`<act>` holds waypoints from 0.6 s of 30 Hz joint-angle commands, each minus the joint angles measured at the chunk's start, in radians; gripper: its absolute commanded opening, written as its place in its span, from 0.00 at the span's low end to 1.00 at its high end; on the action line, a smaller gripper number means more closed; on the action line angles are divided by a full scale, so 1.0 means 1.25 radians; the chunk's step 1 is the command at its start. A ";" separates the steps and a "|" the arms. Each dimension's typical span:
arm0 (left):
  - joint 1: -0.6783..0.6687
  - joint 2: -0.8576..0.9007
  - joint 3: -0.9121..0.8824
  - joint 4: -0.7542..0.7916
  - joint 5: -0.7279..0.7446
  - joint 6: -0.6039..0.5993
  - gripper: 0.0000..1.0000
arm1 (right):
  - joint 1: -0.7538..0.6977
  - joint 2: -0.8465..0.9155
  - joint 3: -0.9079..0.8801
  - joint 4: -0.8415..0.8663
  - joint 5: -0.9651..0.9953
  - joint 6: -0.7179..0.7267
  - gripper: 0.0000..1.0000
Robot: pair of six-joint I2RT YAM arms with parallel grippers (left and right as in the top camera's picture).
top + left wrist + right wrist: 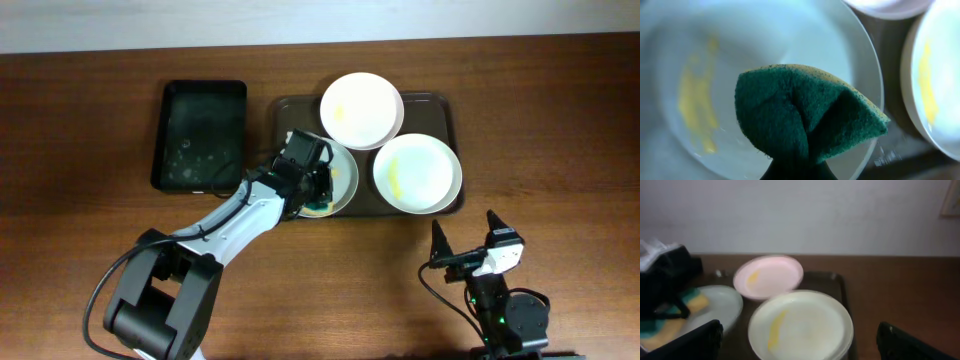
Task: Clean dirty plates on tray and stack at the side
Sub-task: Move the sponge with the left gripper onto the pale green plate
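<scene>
Wooden table (80,120) is carrying the tray (285,105) with three dirty plates (361,110). Left gripper (320,190) is pinching a folded green sponge (805,120) right over the front-left plate (346,176). Right gripper (464,222) is sitting spread open, close to the tray's front-right corner.

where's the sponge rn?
In the overhead view, the sponge is pinched in the left gripper over the left-most plate on the tray, just right of the black tray.
</scene>
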 commanded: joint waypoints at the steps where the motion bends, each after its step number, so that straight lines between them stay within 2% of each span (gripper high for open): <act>1: 0.002 0.007 -0.002 0.029 -0.072 -0.013 0.00 | 0.004 -0.004 -0.004 0.016 -0.176 0.113 0.98; 3: 0.002 0.008 -0.002 0.054 -0.076 -0.013 0.00 | 0.004 -0.004 -0.004 0.074 -0.235 0.154 0.98; 6: 0.008 0.008 -0.002 0.075 -0.076 -0.013 0.00 | 0.003 -0.004 0.011 0.200 -0.252 0.148 0.98; 8: 0.015 0.012 -0.002 0.070 -0.075 -0.013 0.00 | -0.008 0.005 0.079 0.171 -0.247 0.113 0.98; 12: 0.044 0.040 -0.002 0.071 -0.063 -0.013 0.00 | -0.062 0.143 0.329 -0.129 -0.252 0.015 0.98; 13: 0.052 0.046 -0.002 0.071 -0.047 -0.013 0.00 | -0.078 0.231 0.428 -0.248 -0.256 -0.045 0.98; 15: 0.065 0.052 -0.002 0.072 -0.027 -0.013 0.00 | -0.095 0.378 0.569 -0.406 -0.259 -0.129 0.98; 18: 0.073 0.052 -0.002 0.074 -0.023 -0.013 0.00 | -0.096 0.559 0.719 -0.526 -0.316 -0.177 0.98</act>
